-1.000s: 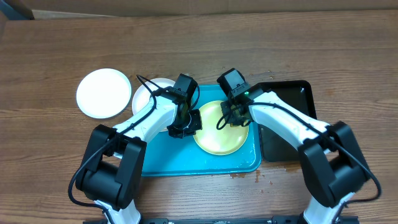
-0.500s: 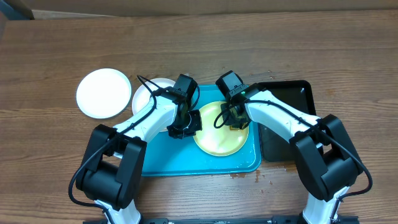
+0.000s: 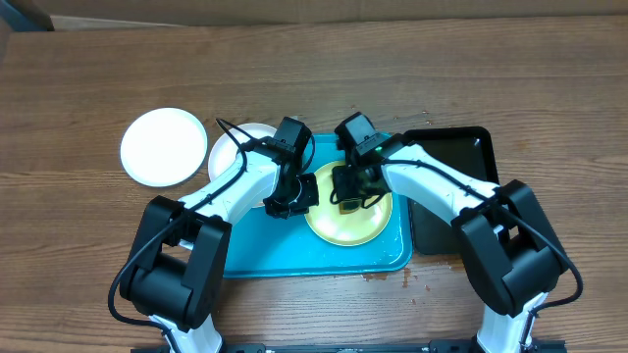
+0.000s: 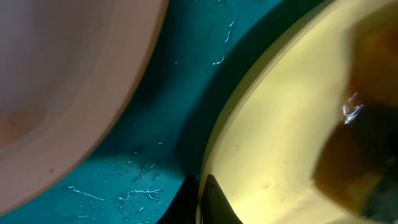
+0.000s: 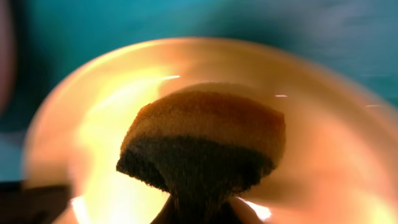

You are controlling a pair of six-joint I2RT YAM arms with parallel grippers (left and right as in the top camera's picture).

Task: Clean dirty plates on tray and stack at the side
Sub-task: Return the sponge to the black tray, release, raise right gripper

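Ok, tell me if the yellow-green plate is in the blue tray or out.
In. Overhead, the yellow-green plate lies inside the right half of the tray, the right gripper holding a sponge on it.

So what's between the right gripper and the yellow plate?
A sponge, pinched in the gripper over the plate; the right wrist view shows it.

No readable text, labels or numbers anywhere

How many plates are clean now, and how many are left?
One white plate sits off the tray, looking clean. The right gripper presses a sponge on the yellow-green plate while the left gripper pinches its rim. The other white plate waits, then stacking.
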